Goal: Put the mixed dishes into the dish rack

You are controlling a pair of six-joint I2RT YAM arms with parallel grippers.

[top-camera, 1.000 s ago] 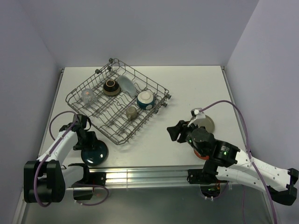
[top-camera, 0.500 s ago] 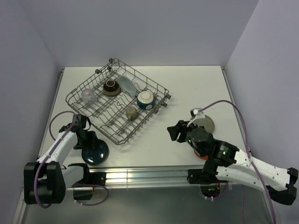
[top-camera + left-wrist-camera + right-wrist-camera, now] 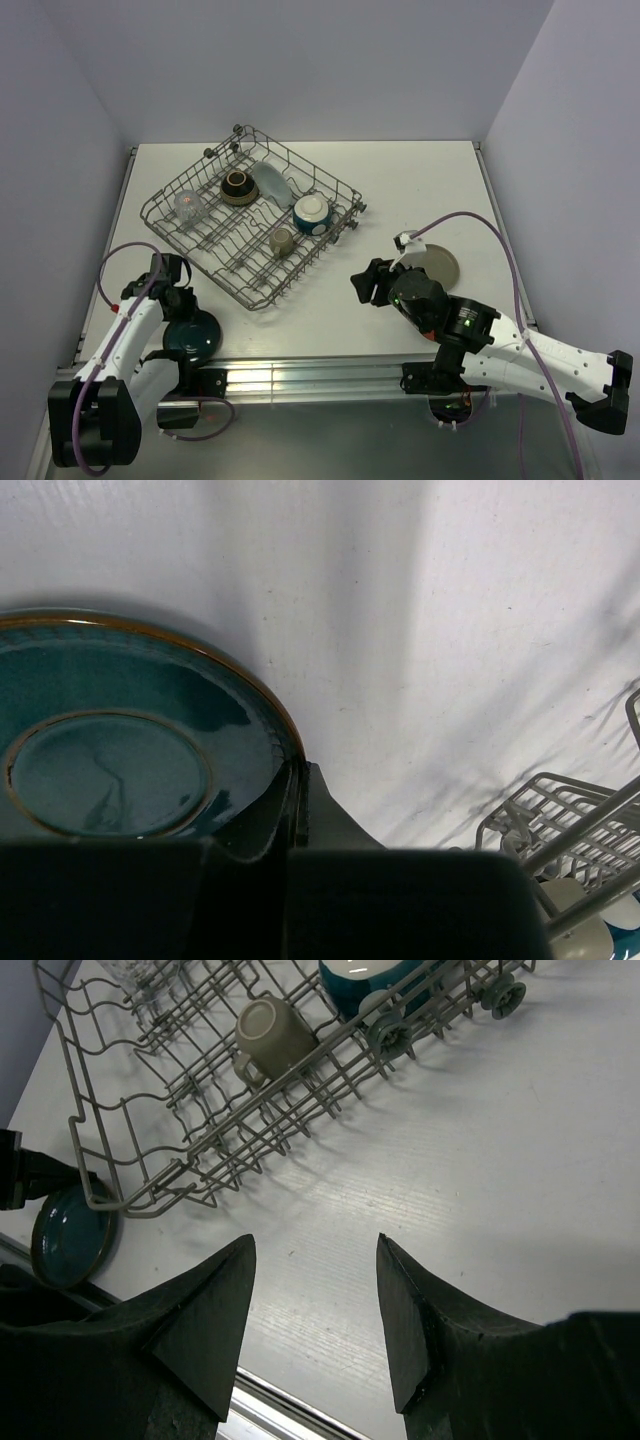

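Dark teal dish [image 3: 110,770], glossy, round, brown-rimmed, is being pinched at its edge by left gripper [image 3: 177,309]; right gripper [image 3: 315,1332] is hanging spread.

No text, label, brand, number or sign can be read in any of the views.
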